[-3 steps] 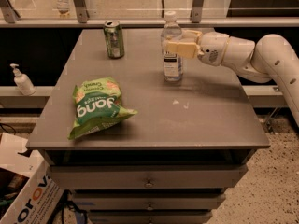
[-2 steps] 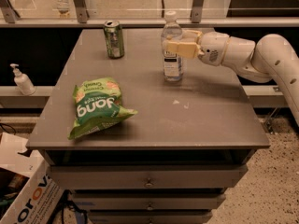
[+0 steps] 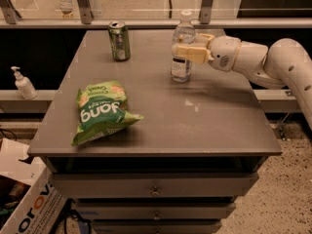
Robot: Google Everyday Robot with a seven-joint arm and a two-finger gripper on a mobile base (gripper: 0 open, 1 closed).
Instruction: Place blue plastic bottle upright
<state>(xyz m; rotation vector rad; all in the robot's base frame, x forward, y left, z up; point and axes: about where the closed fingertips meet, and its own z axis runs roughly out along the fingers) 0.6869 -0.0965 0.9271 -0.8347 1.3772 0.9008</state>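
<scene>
The blue plastic bottle (image 3: 184, 33), clear with a white cap and a pale label, stands upright on the grey table (image 3: 219, 116) near its back right. My gripper (image 3: 179, 46) reaches in from the right at the bottle's mid height. Its near finger (image 3: 187, 52) lies across the bottle's front and the other passes behind it, so the gripper is shut on the bottle. The bottle's base rests on the tabletop.
A green soda can (image 3: 119, 40) stands at the back left of the table. A green chip bag (image 3: 101, 111) lies front left. A white pump dispenser (image 3: 22, 84) sits on a ledge at left. A cardboard box (image 3: 24, 213) is on the floor lower left. My white arm (image 3: 287, 62) spans the right side.
</scene>
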